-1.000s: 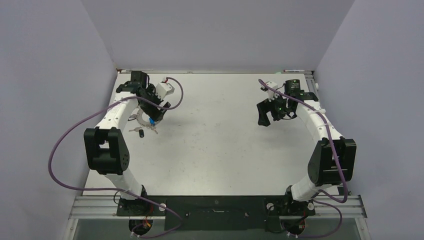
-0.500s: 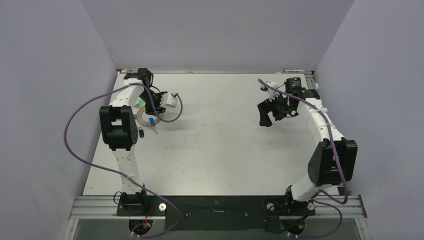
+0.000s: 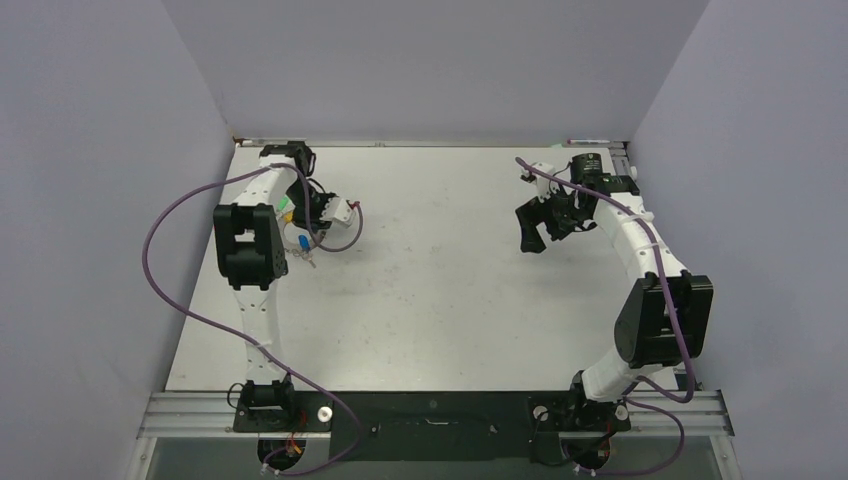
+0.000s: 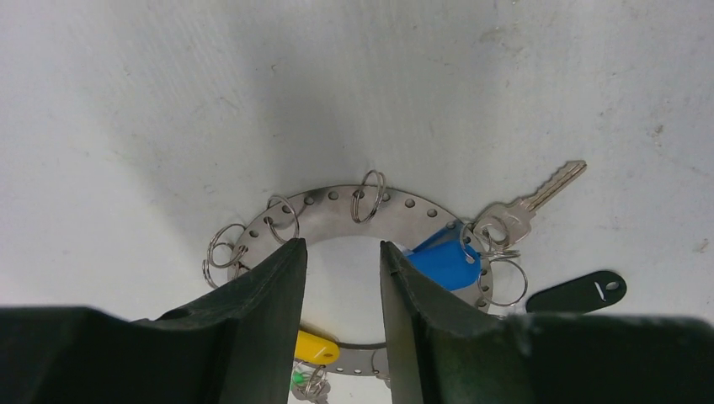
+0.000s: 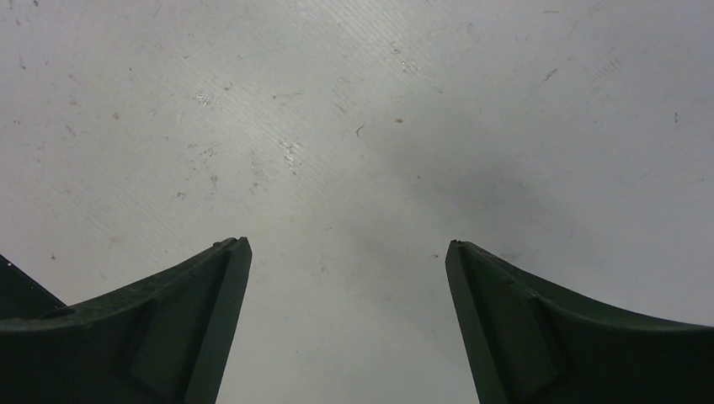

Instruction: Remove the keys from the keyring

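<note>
The keyring (image 4: 333, 204) is a flat grey perforated ring lying on the table, with small split rings through its holes. On it are keys: a blue-headed one (image 4: 444, 263), a yellow one (image 4: 317, 348), a green one (image 4: 295, 381) and a bare silver key (image 4: 529, 204). A black tag (image 4: 581, 291) lies beside them. My left gripper (image 4: 341, 250) hangs over the ring's hole, its jaws narrow but apart, with nothing between them. In the top view the left gripper (image 3: 303, 226) is at the back left, hiding most of the ring. My right gripper (image 3: 530, 228) (image 5: 348, 246) stands wide open over bare table.
Grey walls enclose the white table (image 3: 440, 300) on the left, back and right. The left arm's purple cable (image 3: 165, 270) loops out over the left edge. The arm bases sit on a metal rail (image 3: 430, 410) at the near edge.
The left arm has come down toward the table, and its jaws have narrowed over the keyring. The right arm has not moved.
</note>
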`<action>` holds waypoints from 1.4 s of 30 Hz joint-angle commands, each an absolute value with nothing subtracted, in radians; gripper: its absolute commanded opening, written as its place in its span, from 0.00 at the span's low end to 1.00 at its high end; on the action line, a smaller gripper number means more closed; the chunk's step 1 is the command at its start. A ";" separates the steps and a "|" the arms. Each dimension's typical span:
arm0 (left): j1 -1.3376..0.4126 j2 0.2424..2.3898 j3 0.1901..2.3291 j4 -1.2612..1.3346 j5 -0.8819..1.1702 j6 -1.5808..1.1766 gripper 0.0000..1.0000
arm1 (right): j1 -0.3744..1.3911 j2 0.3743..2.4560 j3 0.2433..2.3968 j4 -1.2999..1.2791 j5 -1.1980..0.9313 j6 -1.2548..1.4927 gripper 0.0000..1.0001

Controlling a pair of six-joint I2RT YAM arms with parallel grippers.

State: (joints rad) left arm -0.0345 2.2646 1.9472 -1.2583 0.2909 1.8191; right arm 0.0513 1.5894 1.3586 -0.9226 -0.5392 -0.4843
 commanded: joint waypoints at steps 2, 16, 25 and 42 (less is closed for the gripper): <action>-0.044 2.263 1.927 -1.276 0.279 1.884 0.35 | 0.042 1.605 1.402 -0.921 -0.526 -0.489 0.90; -0.069 2.265 1.855 -1.178 0.286 1.858 0.23 | 0.040 1.600 1.405 -0.917 -0.551 -0.479 0.90; -0.088 2.204 1.784 -1.156 0.330 1.851 0.00 | 0.040 1.563 1.394 -0.875 -0.572 -0.455 0.90; -0.186 1.753 1.549 -0.703 0.548 0.904 0.00 | 0.055 1.411 1.232 -0.329 -0.681 0.043 0.90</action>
